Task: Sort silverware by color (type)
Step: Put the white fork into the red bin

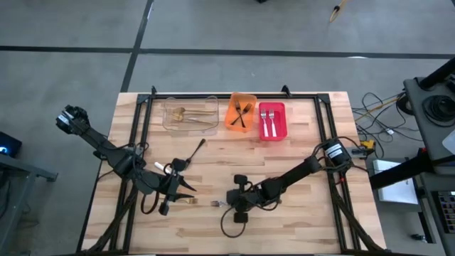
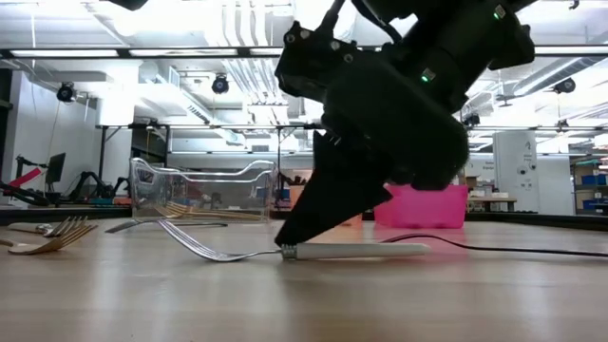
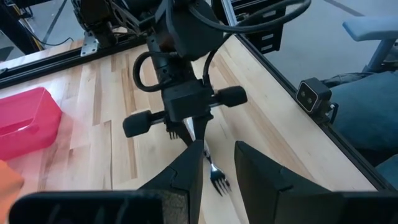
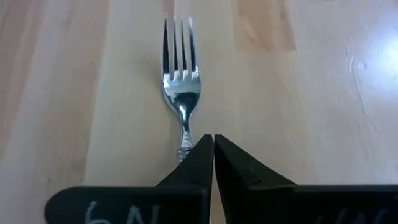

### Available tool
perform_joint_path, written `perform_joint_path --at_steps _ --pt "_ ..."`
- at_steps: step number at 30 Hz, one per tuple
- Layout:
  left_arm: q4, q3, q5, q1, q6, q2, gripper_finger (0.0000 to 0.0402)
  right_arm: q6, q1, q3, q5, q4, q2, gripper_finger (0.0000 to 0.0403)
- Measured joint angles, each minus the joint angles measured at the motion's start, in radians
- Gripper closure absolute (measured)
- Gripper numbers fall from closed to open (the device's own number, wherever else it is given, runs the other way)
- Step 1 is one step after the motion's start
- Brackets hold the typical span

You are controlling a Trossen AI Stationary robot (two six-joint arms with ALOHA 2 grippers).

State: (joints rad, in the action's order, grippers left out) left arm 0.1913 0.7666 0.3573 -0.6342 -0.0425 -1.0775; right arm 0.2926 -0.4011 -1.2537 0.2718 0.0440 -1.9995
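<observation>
Across the table, the left gripper [image 1: 190, 190] hovers part-open by a gold fork [image 1: 188, 201], the right gripper [image 1: 225, 204] pinches a silver fork [image 4: 181, 87], a black utensil [image 1: 195, 148] waits, and three bins [image 1: 190, 114] already hold sorted pieces.

Right gripper [image 4: 213, 142] low at table surface, near-centre, fingers pinched together, tips angled steeply down. Right arm [image 1: 298, 173] stretched leftward across table. Left gripper [image 3: 217, 163] just left of it, fingers parted, left arm [image 1: 114, 153] reaching in from left.
</observation>
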Motion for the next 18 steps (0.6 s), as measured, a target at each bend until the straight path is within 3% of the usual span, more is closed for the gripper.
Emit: perform_joint_path --at_steps 9,18 --pt "-0.033 -0.04 0.0 0.0 -0.071 -0.029 0.0326 -0.024 0.008 0.001 0.019 0.114 0.106 0.0394" --pt "-0.426 -0.19 -0.001 0.023 -0.089 -0.296 0.0326 0.017 -0.059 0.056 0.135 0.151 0.204 0.0394"
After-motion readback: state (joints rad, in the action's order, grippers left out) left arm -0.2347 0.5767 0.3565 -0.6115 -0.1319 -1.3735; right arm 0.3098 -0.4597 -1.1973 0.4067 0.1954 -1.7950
